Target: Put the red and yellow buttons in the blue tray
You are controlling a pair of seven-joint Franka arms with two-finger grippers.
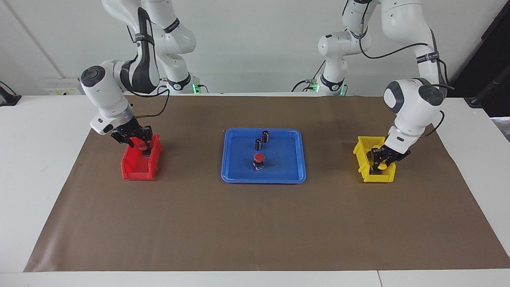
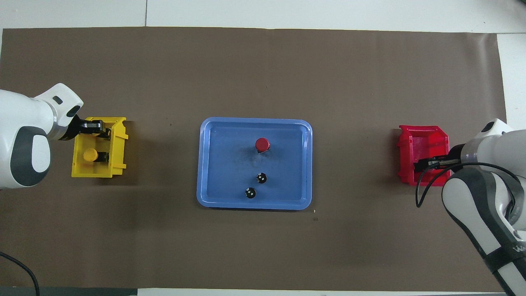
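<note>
The blue tray lies mid-table. One red button stands in it. My right gripper is down at the red bin, right at a second red button. My left gripper is down in the yellow bin, right at a yellow button. The left gripper doesn't hold its button; whether the right gripper holds its button I cannot tell. No other button shows.
Two dark capless cylinders stand in the tray, nearer to the robots than the red button; they also show in the overhead view. A brown mat covers the table.
</note>
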